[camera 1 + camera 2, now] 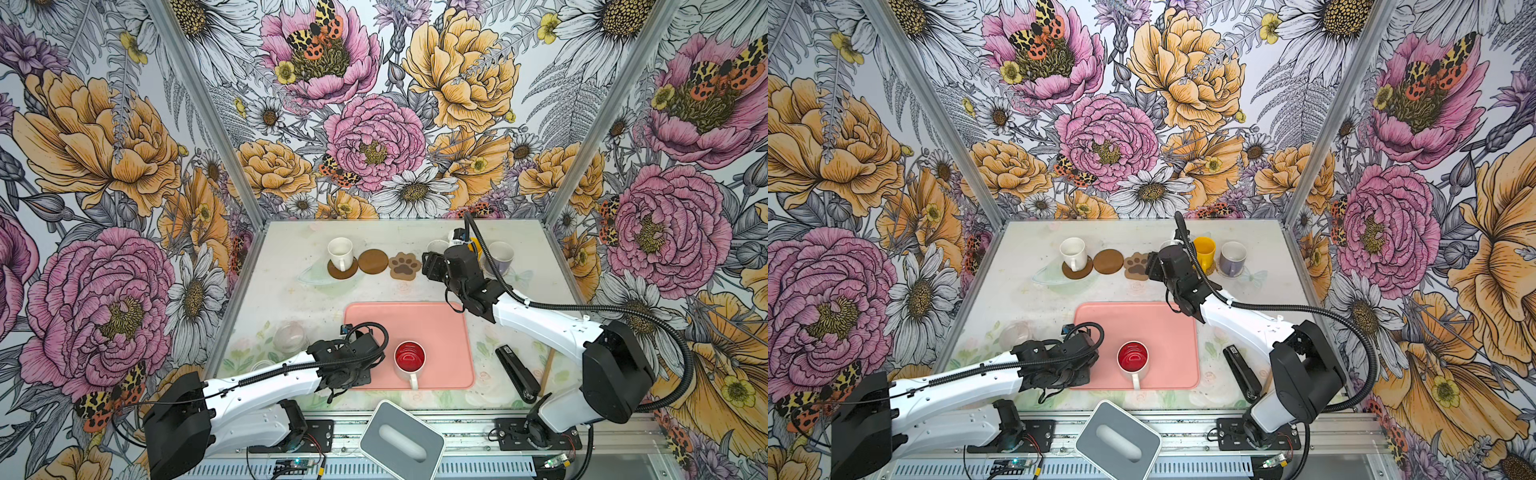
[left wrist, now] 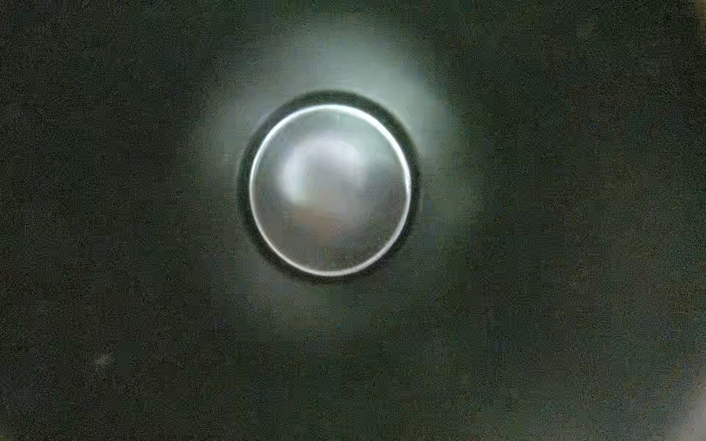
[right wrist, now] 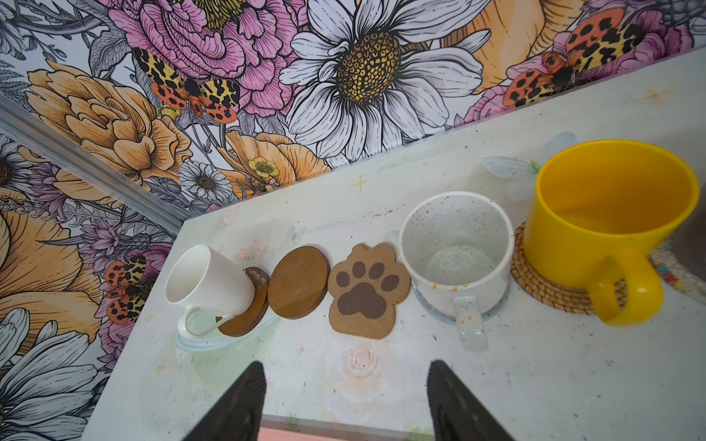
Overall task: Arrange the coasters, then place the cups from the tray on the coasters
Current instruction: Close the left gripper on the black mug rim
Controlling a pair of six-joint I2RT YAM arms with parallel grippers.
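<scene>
Salmon-pink tray (image 1: 440, 332): held one red-lined cup (image 1: 409, 358), lower centre.
Placed: four cups (image 1: 1204, 249) on coasters (image 3: 529, 277), upper row.
Bare: brown disc (image 1: 373, 261), paw coaster (image 1: 404, 266).
Right pincer (image 3: 345, 366): gaped, empty.
Left pincer (image 1: 353, 368): at tray's edge, grip could not be told.

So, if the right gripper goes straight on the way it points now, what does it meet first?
Probably the paw-shaped coaster, lying directly ahead of the open right gripper; its height is unclear, so it might touch the table first.

Top views looking down on the whole table (image 1: 299, 299), right wrist facing its far edge from low, sharing the paw coaster (image 3: 363, 294), left wrist sitting tight against a dark round shape (image 2: 330, 191).
</scene>
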